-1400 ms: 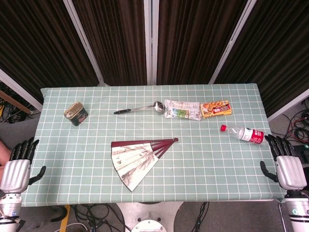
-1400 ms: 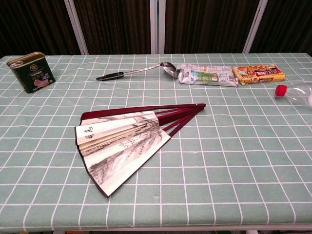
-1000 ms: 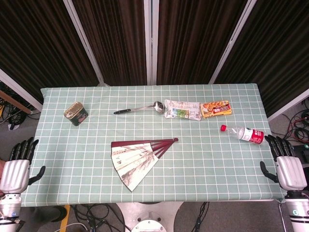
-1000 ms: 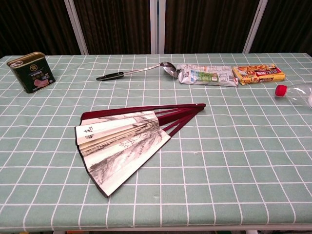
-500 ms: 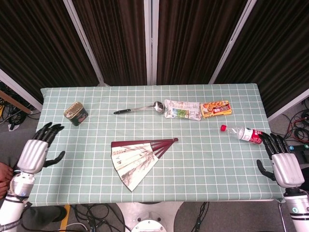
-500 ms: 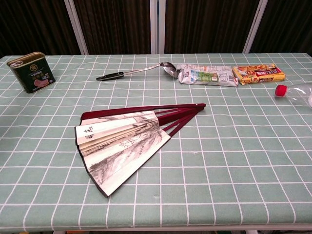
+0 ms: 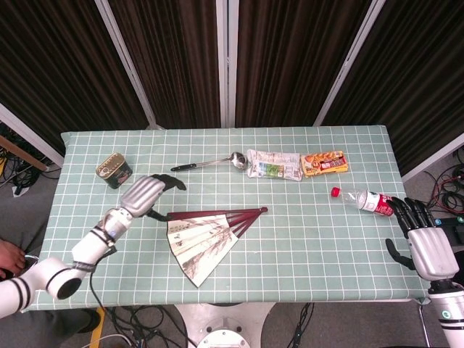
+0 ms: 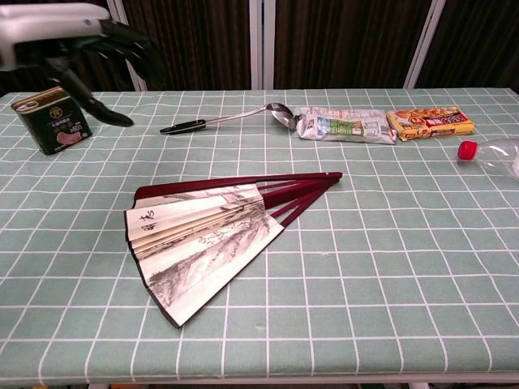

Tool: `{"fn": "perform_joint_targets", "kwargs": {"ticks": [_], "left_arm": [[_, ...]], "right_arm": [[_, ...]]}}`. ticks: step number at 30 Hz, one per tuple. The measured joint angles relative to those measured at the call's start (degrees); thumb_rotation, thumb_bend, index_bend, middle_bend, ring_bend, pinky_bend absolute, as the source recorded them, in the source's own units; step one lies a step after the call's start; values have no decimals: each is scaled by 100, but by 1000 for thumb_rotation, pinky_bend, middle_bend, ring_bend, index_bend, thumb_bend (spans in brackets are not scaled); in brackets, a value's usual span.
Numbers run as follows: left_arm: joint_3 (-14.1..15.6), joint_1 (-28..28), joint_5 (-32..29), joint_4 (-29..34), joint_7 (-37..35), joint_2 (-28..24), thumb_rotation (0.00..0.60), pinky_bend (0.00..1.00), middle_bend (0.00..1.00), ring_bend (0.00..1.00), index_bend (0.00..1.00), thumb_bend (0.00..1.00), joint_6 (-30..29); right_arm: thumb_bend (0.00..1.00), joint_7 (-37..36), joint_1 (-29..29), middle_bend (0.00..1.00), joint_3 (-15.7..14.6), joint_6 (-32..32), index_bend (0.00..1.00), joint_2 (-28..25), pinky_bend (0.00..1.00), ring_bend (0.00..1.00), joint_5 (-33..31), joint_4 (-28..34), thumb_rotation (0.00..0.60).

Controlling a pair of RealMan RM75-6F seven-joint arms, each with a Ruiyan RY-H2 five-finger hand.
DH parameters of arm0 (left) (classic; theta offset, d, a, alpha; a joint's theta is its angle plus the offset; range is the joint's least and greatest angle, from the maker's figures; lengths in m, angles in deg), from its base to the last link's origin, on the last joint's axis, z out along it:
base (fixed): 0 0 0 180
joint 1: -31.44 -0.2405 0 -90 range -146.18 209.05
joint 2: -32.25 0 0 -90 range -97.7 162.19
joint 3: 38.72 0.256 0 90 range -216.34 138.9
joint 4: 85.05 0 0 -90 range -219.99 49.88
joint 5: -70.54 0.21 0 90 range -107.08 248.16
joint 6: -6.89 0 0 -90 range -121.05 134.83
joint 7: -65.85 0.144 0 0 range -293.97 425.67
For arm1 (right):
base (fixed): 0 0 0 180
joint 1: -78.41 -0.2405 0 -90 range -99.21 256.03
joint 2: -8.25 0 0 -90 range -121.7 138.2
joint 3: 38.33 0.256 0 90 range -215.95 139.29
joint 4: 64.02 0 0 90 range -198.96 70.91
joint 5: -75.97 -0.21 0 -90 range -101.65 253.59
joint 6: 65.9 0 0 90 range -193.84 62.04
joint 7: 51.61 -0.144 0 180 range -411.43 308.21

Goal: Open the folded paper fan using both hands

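The paper fan (image 7: pixel 212 239) (image 8: pixel 203 235) lies partly spread on the green checked cloth, dark red ribs meeting at a pivot on its right, printed leaf pointing toward the front left. My left hand (image 7: pixel 146 194) (image 8: pixel 69 40) hovers over the table just left of the fan's upper rib, fingers apart and holding nothing. My right hand (image 7: pixel 423 243) stays off the table's right edge, fingers spread and empty; the chest view does not show it.
A green tin can (image 7: pixel 114 170) (image 8: pixel 52 120) stands at the left. Toward the back lie a spoon (image 7: pixel 206 162) (image 8: pixel 227 119), a snack packet (image 7: pixel 273 164) (image 8: pixel 345 126) and an orange box (image 7: pixel 324 163) (image 8: pixel 430 123). A plastic bottle (image 7: pixel 366 200) (image 8: pixel 493 154) lies at the right.
My left hand has swung in from the table's left edge to just beside the fan's upper left. The right hand has barely shifted. The fan has not moved.
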Motion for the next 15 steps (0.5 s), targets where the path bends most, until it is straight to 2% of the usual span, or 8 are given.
{"fn": "perform_joint_targets", "kwargs": {"ticks": [7, 11, 15], "left_arm": [[-67, 981, -1184, -1333, 521, 1004, 600, 384, 357, 322, 340, 173, 1190], [-36, 1360, -1724, -1870, 766, 1394, 600, 419, 365, 336, 346, 193, 1617], [31, 1587, -2101, -2247, 953, 1699, 600, 484, 389, 375, 351, 196, 1779]], "right_arm": [[327, 36, -40, 75, 35, 71, 30, 2, 0, 0, -111, 8, 600], [327, 58, -82, 75, 41, 154, 30, 42, 0, 0, -162, -6, 600], [327, 52, -111, 75, 55, 224, 30, 72, 0, 0, -251, -44, 600]]}}
